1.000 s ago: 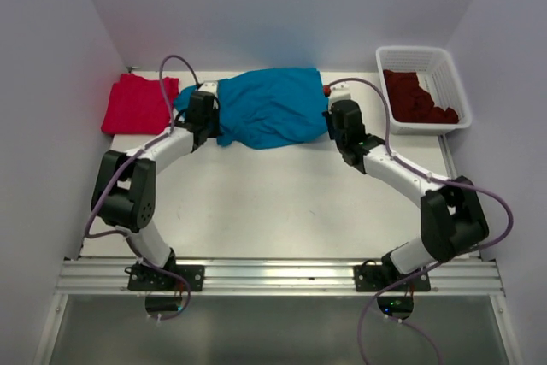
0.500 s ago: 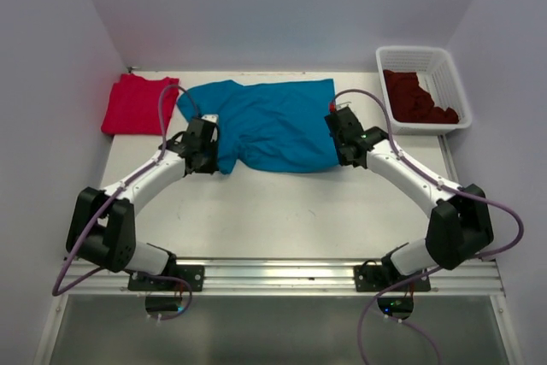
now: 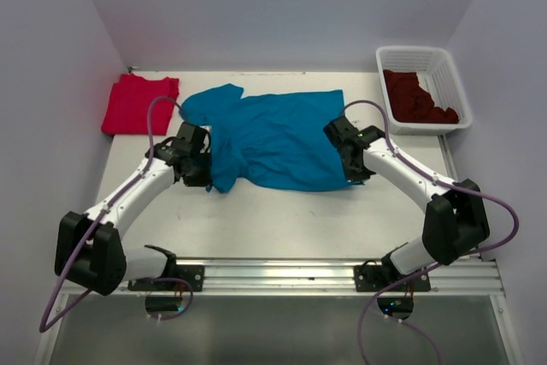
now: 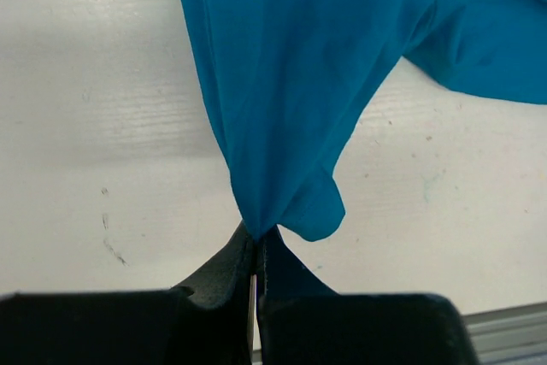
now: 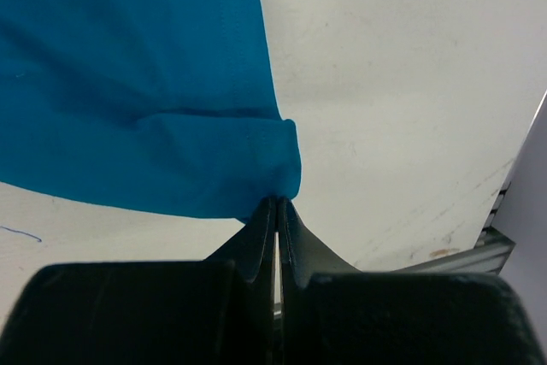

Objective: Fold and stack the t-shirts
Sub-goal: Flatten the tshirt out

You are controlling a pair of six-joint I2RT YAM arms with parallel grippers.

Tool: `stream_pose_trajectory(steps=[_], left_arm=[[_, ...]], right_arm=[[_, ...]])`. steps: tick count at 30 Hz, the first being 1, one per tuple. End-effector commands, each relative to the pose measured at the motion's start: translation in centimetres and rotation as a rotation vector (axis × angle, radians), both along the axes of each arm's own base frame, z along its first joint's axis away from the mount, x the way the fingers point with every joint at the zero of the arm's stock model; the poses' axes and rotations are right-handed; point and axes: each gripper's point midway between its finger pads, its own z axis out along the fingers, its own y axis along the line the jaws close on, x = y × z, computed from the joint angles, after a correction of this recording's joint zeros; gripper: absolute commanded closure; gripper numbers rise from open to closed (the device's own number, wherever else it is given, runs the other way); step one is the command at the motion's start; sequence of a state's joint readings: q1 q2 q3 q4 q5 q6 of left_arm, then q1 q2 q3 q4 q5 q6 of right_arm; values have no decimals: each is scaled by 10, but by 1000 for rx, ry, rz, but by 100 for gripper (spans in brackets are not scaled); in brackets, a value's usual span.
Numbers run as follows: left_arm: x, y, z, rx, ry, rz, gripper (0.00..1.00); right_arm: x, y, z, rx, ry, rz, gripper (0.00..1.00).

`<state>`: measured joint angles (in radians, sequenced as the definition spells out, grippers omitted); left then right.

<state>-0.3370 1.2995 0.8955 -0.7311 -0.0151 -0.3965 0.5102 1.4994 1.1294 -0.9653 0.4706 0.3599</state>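
Currently spreading teal t-shirt [image 3: 273, 138] flat on tabletop [image 3: 282, 220], centre, between red t-shirt [image 3: 137, 104] and basket [image 3: 449, 83]. Pinched fully closed on its near corners: left pincer [image 4: 255, 241], right pincer [image 5: 278, 207]. Best bet: pull both corners toward near edge evenly, low, equal tension; lay hem straight before releasing, smooth bunched left side.

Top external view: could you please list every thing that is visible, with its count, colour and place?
teal t-shirt: one, teal blue, spread on the table's middle
red t-shirt: one, bright red, folded, far left corner
maroon t-shirts: number unclear, dark maroon, piled in the basket
basket: one, white lattice, far right corner
table: one, white, under everything
left gripper: one, black, shut on the teal t-shirt at its near left edge
right gripper: one, black, shut on its near right corner
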Motion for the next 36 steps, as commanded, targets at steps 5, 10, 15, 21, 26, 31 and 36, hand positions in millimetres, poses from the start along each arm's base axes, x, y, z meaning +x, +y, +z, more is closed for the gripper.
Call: stream_pose_trajectory(steps=[5,10,15,21,26,31,36], left_arm=[[-38,-10,27,-122,94,29,100],[-74,-22,21,-212,228,30,100],[-91,-14,22,-195,253,76,100],[-102,-3,43,-181,213,143,100],[-111,5,62,-173,177,197,100],[-120,8,69,-186,174,230,100],[-129,12,75,-192,157,253,100]], right_arm=[[-31,-7,2,6,96,-79,100],[-45,-8,-2,7,147,-112,100],[-55,-12,2,3,162,-131,100],[-62,-17,13,-5,165,-140,100],[-67,-21,17,-10,165,-152,100],[-73,-25,21,-12,162,-163,100],[-77,-26,27,-5,156,-173,100]])
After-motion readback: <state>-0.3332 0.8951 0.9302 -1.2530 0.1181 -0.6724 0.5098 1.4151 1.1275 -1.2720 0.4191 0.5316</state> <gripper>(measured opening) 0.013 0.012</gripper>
